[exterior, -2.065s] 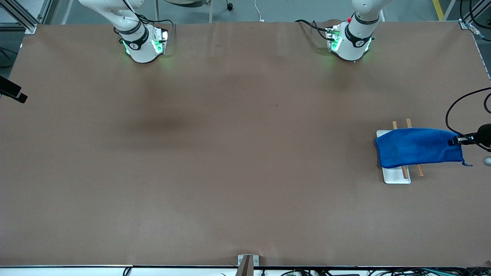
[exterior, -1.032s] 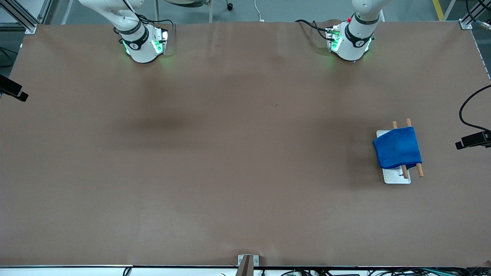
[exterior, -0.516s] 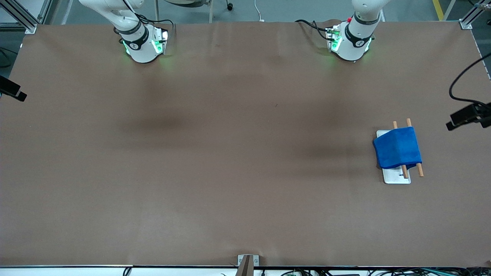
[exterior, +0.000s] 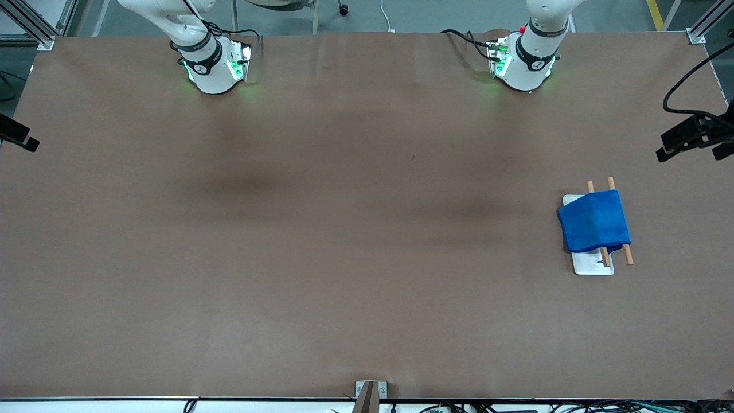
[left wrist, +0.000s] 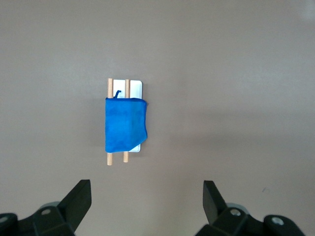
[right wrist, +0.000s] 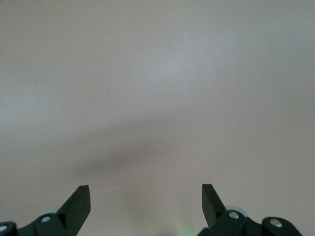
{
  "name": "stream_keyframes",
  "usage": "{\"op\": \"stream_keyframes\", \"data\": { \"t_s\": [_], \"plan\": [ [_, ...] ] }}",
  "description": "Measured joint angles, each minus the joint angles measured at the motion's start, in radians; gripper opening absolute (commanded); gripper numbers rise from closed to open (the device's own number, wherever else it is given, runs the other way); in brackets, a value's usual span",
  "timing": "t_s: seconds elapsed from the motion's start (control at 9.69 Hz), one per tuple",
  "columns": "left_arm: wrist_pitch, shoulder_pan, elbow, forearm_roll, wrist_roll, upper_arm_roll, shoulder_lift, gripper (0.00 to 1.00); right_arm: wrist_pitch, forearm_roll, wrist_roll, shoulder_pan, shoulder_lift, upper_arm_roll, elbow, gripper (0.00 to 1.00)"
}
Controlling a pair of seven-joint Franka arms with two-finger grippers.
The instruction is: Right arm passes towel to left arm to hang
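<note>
**A:** Checking the small bright blue microfibre towel [exterior: 594, 221]: it hangs folded over two thin wooden dowel rails [exterior: 626, 253] on a flat white rectangular base plate [exterior: 592, 265], toward the left arm's end of the brown paper-covered table [exterior: 344, 229]. Loose thread shows at one corner in the left wrist view [left wrist: 117, 93].

**B:** Any change from 2.1 s ago?

**A:** Yes. Back then the towel was stretched out flat past the rails, one end pinched by the left gripper. By 1.0 s ago it was released and draped short over the rails. Same drape since, no slip.

**B:** Left gripper now?

**A:** Left gripper [exterior: 665, 147] is off the towel, up over the table edge at the left arm's end. It has moved away from the rack, toward the bases' side, over the last second. Fingers [left wrist: 78, 196] spread wide, nothing between them; rack and towel sit well apart from it in its wrist view.

**B:** Right arm?

**A:** Waiting. Right gripper [right wrist: 146, 201] is wide apart too, holding nothing, over bare table. Only a black tip [exterior: 17, 136] shows at the front view's edge; it hasn't moved.
</note>
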Motion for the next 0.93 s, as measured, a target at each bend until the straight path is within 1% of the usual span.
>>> {"op": "stream_keyframes", "data": {
  "t_s": [0.1,0.21,0.31,0.41,0.52,0.72,0.83,0.93],
  "plan": [
    [-0.011,-0.098,-0.007,-0.003,0.000,0.076,-0.025,1.00,0.000,0.000,0.000,0.000,0.000,0.000,0.000,1.00],
    [-0.017,-0.220,-0.023,-0.015,-0.001,0.185,-0.049,1.00,0.000,0.000,0.000,0.000,0.000,0.000,0.000,1.00],
    [-0.019,-0.310,-0.051,-0.028,-0.001,0.275,-0.071,1.00,0.000,0.000,0.000,0.000,0.000,0.000,0.000,1.00],
    [-0.019,-0.371,-0.084,-0.033,0.000,0.339,-0.092,1.00,0.000,0.000,0.000,0.000,0.000,0.000,0.000,1.00],
    [-0.017,-0.415,-0.125,-0.036,0.000,0.384,-0.117,1.00,0.000,0.000,0.000,0.000,0.000,0.000,0.000,1.00],
    [0.005,-0.482,-0.205,-0.050,0.000,0.445,-0.170,1.00,0.000,0.000,0.000,0.000,0.000,0.000,0.000,1.00],
    [0.016,-0.521,-0.231,-0.052,0.000,0.483,-0.189,1.00,0.000,0.000,0.000,0.000,0.000,0.000,0.000,1.00],
    [0.027,-0.542,-0.246,-0.053,0.000,0.506,-0.201,1.00,0.000,0.000,0.000,0.000,0.000,0.000,0.000,1.00]
  ]
}}
